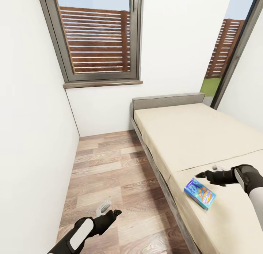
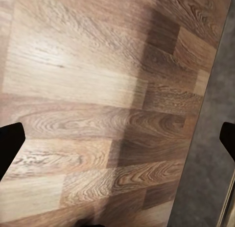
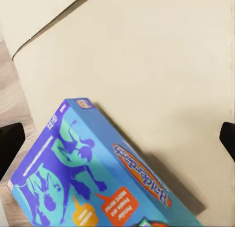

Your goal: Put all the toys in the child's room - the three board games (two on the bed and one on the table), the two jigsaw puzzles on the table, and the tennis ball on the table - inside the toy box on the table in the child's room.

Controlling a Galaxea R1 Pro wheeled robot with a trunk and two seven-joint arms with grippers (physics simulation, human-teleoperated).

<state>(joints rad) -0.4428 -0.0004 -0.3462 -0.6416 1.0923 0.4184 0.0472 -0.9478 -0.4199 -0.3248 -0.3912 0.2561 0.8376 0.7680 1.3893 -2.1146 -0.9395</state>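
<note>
White walls and a window (image 1: 98, 34) close the far end; wood floor (image 1: 106, 173) runs left of the beige bed (image 1: 190, 137). The blue board game (image 1: 199, 193) lies flat near the bed's left edge. Right gripper (image 1: 206, 173) hovers just above it, spread wide, empty. Left gripper (image 1: 109, 209) hangs open over bare floor.

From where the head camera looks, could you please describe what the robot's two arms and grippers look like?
Both arms are mostly black with white panels along the forearm. The left gripper has dark fingers and a pale grey ribbed part beside them. The right gripper is black too, with a small light grey piece on top.
</note>
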